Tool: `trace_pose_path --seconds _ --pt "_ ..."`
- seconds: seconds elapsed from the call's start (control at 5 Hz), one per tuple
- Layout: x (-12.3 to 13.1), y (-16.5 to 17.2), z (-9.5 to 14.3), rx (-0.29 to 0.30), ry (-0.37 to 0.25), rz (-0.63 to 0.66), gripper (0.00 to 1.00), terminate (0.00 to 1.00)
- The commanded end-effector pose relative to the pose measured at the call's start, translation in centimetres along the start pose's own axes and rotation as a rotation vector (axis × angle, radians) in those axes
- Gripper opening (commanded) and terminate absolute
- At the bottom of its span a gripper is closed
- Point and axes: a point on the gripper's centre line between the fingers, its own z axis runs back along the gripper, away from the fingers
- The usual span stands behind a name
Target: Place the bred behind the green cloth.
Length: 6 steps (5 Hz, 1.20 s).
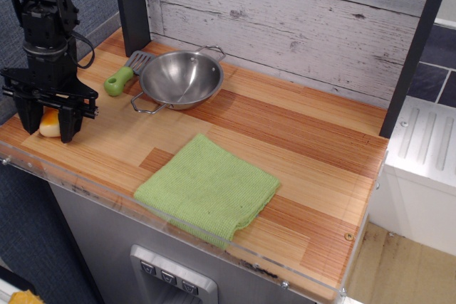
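Observation:
The bred (50,124), pale cream-yellow with an orange top, is at the far left end of the wooden counter, mostly hidden by my black gripper (48,132). The gripper stands over it with one finger on each side, closed in on the loaf. The green cloth (207,189) lies flat near the front edge, right of the middle and well to the right of the gripper. I cannot tell whether the loaf rests on the counter or is just off it.
A steel pan (181,78) with wire handles sits at the back left, and a green-handled spatula (122,77) lies beside it. A plank wall (299,19) runs along the back. A dark post (132,5) stands at the back left. A clear lip (107,194) runs along the front edge.

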Motion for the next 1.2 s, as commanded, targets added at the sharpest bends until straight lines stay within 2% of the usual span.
trace_pose_path --seconds 0.0,0.2,0.4,0.6,0.8,1.0 --pt "0.0 -0.1 3.5 -0.048 -0.051 -0.013 0.0 0.0" --pt "-0.6 -0.6 7.4 -0.061 -0.145 -0.036 0.0 0.0" --pt "-1.5 -3.5 12.7 -0.069 -0.254 -0.109 0.0 0.0" --pt "-1.5 -8.1 15.8 -0.11 -0.326 -0.284 0.0 0.0" --pt "-1.2 -13.3 16.8 -0.137 -0.319 -0.456 0.0 0.0" --pt "-1.0 -18.8 16.2 -0.125 -0.259 -0.538 0.0 0.0"
